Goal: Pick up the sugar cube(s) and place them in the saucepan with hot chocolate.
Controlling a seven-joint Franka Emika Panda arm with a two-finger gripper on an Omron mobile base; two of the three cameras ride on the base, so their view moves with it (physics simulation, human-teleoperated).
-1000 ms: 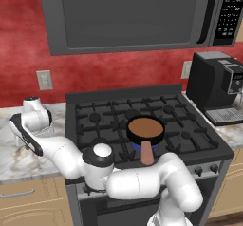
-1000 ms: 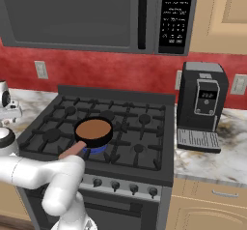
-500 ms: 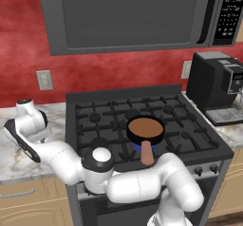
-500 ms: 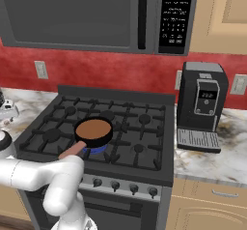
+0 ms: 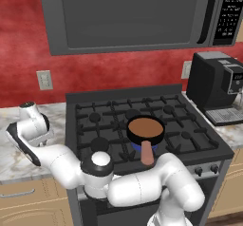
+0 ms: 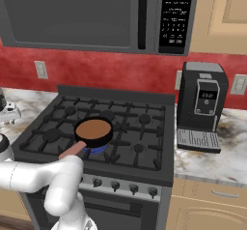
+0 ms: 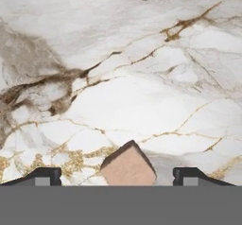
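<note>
Hand view: one sugar cube (image 7: 128,165) lying on the marble counter (image 7: 142,77), right between the two dark fingertips (image 7: 45,176). Gripper (image 7: 116,177) spread wide, one tip on each side of the cube with gaps left, not squeezing yet. Looks lined up for a grab. Saucepan with hot chocolate (image 5: 144,130) waiting on the stove (image 5: 118,120), near its front edge, well apart from the counter to the left.

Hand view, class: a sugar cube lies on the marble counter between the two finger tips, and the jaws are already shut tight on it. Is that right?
Not quite. The hand view shows the sugar cube on the marble counter between the tips of the gripper, but the jaws stand wide apart, with clear gaps on both sides of the cube. It is not yet gripped.
</note>
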